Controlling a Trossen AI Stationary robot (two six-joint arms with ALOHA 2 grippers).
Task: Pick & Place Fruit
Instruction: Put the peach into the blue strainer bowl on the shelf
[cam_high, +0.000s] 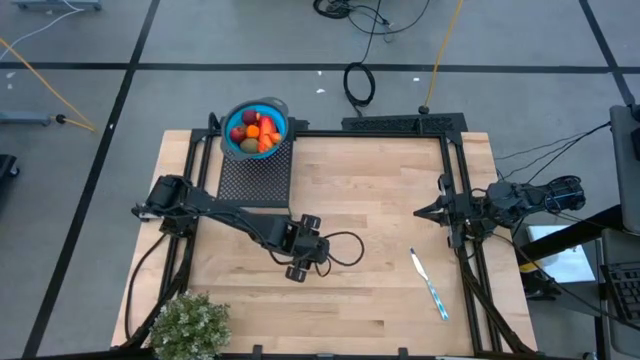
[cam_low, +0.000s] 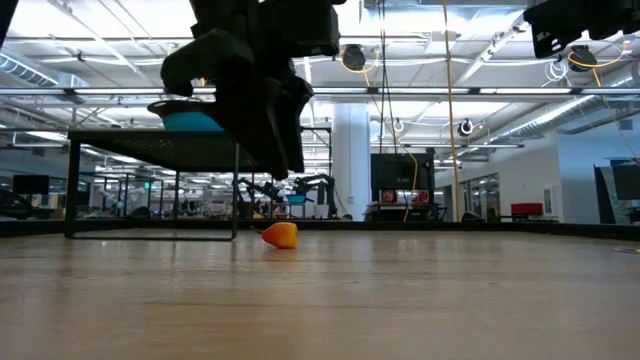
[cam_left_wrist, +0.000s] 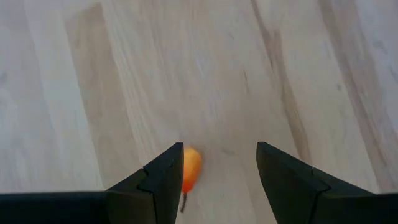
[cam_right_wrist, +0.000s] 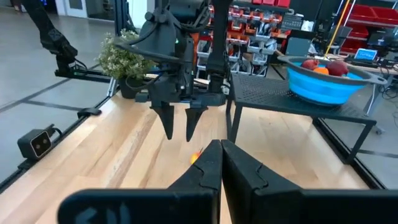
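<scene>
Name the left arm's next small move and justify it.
Probably shift the left hand sideways toward the small orange toy fruit, then lower. The hand is open above the wooden table, but the fruit lies beside one finger, not centred in the gap.

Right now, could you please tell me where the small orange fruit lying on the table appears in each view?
High view: not visible, hidden beneath the left tool.
Low view: orange fruit on the wood left of centre, below the left tool.
Left wrist view: beside one open finger, partly hidden.
Right wrist view: a sliver behind the shut right tool.
Shared landmark: the left tool.
</scene>
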